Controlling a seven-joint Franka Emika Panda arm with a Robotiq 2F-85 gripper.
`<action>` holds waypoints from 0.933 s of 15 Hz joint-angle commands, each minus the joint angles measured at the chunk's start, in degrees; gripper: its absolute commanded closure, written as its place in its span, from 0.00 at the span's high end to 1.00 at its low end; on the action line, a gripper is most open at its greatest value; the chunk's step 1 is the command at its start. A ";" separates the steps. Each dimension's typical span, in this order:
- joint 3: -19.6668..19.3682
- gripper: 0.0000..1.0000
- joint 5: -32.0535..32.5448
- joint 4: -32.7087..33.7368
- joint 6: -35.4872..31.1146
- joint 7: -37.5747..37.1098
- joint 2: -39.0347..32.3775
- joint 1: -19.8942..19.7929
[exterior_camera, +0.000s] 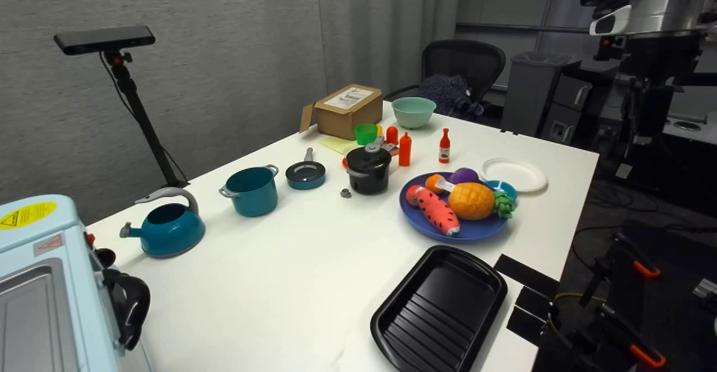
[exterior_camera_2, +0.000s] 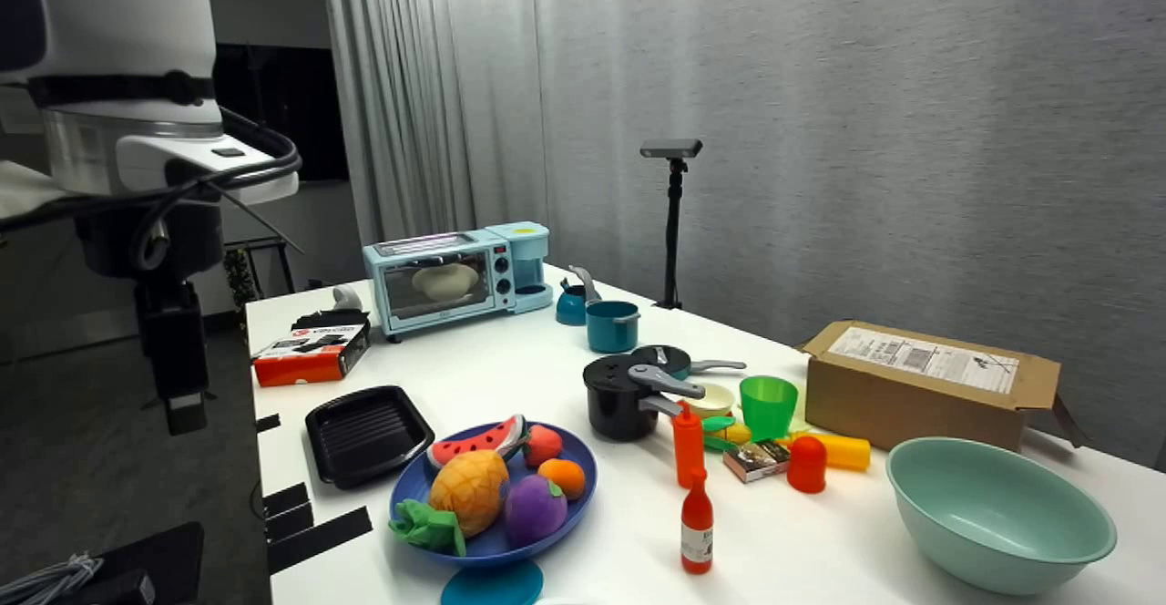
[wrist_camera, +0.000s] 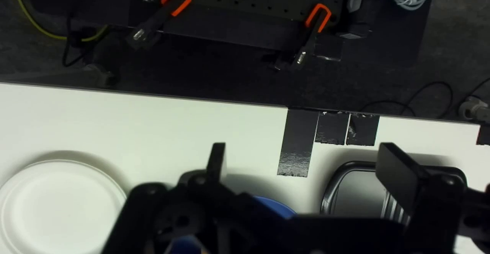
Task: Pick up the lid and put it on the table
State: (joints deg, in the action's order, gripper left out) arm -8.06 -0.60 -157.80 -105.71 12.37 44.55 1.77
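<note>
Black two-fingered gripper [wrist_camera: 304, 160]: we see it spread wide, near the edge bearing black tape strips [wrist_camera: 332, 129] on the large white rectangular tabletop [exterior_camera: 252, 305].
Small round black lid [exterior_camera_2: 608, 372]: we find it seated on the small black pot [exterior_camera_2: 616, 415], well in from that edge.
Round blue plate [exterior_camera: 482, 229]: we see it holding toy fruit [exterior_camera: 470, 201] between pot and taped edge.

Between my gripper [wrist_camera: 302, 152] and the black pot [exterior_camera_2: 618, 412], the blue plate [exterior_camera: 476, 231] of fruit [exterior_camera: 471, 200] blocks a low pass; above it, I see open air.
</note>
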 commanded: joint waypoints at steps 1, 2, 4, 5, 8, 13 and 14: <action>0.91 1.00 -2.60 0.27 -3.45 -1.94 -2.08 -0.40; 1.05 1.00 -3.24 0.71 -5.40 -2.62 -3.11 -0.43; 1.34 1.00 -4.71 1.81 -10.46 -3.99 -6.05 -0.24; 1.56 1.00 -5.31 2.70 -12.73 -4.70 -8.11 -0.11; 2.82 1.00 -5.87 5.76 -18.85 -6.90 -14.74 0.03; 6.21 1.00 -5.17 15.72 -25.63 -12.41 -27.87 -0.06; 6.67 1.00 -5.13 18.36 -26.19 -13.51 -30.56 -0.14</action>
State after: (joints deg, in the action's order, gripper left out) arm -3.00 -5.02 -147.96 -130.18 1.76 23.42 1.82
